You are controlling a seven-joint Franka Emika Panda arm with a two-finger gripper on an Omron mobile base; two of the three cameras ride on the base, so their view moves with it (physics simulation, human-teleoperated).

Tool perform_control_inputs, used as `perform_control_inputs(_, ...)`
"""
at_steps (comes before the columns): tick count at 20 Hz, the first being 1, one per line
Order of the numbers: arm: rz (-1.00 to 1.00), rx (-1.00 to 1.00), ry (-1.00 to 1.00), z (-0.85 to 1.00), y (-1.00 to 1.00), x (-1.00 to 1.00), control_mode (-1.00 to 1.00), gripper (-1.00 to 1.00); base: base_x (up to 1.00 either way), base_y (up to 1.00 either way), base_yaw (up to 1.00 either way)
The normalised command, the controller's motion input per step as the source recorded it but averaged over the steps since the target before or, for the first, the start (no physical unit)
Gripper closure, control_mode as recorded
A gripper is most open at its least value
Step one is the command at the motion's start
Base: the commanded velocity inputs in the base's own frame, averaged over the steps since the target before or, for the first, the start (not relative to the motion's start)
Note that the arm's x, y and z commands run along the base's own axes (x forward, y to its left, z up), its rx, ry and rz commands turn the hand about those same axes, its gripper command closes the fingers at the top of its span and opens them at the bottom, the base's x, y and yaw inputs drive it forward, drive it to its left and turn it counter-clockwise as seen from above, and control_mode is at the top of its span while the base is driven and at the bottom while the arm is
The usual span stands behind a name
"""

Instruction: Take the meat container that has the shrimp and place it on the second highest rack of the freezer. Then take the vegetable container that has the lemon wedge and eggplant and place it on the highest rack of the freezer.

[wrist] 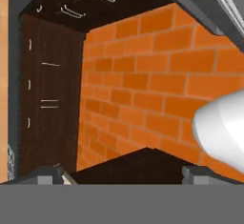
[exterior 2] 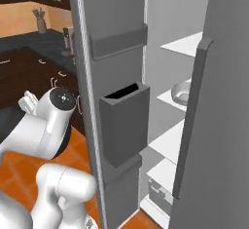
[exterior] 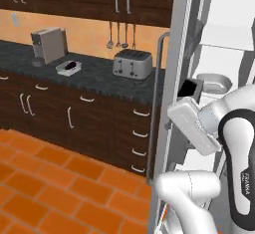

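Meat container (exterior: 215, 82) already on freezer (exterior 2: 194, 43) shelf, so we judge step 1 done. Hand (wrist: 124, 173) wide, holding nothing, beside freezer door. Veg container (exterior: 68, 67) w/ eggplant (exterior: 70, 65) on counter, well apart. Next: we back out, drive to counter, grasp its rim.

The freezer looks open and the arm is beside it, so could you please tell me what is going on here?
The white arm's gripper is open and holds nothing, with the wrist next to the open freezer. A grey container already sits on a shelf inside; its contents cannot be made out. The vegetable container, with the dark eggplant in it, sits on the dark counter between a toaster and a coffee machine, so that part remains to be done.
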Motion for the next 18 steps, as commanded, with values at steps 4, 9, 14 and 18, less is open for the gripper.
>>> perform_control_inputs(4,0.0,0.0,0.0,0.0,0.0,0.0,1.0,-1.0,-0.27,0.99,0.65)
perform_control_inputs(9,0.0,0.0,0.0,0.0,0.0,0.0,1.0,-1.0,-0.03,1.0,0.59)
perform_control_inputs(14,0.0,0.0,0.0,0.0,0.0,0.0,1.0,-1.0,0.3,0.98,0.29)
perform_control_inputs(18,0.0,0.0,0.0,0.0,0.0,0.0,1.0,-1.0,0.83,0.96,0.18)
